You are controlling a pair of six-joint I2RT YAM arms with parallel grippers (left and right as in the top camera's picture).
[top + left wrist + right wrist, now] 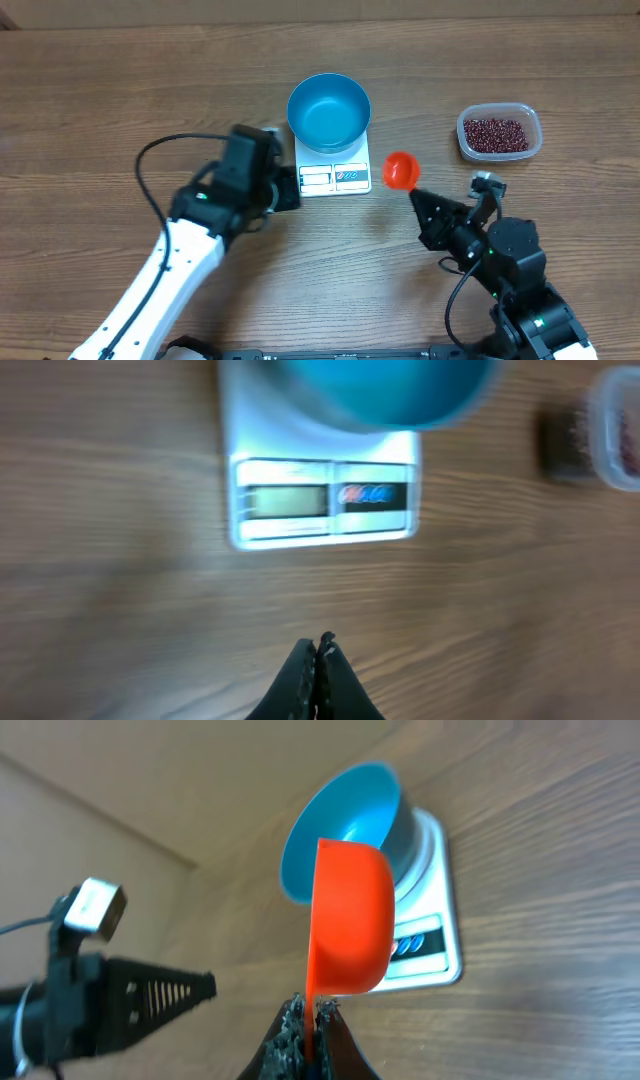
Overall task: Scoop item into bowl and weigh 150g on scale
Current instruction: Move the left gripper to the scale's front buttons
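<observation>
**Beans next**

Small dark red beans (497, 133) lie in the clear plastic tub (500, 107), far right. Round blue bowl (328, 110) sits empty on the flat white scale (333, 178). My right claw (308, 1012) grips the orange plastic scoop (348, 920); left claw (317, 648) clenched, empty. I'd dig deep, carry level.

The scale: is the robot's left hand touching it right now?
Apart. The left wrist view shows the left hand, fingers shut together, with a strip of bare wooden table between its tips and the front edge of the scale.
</observation>
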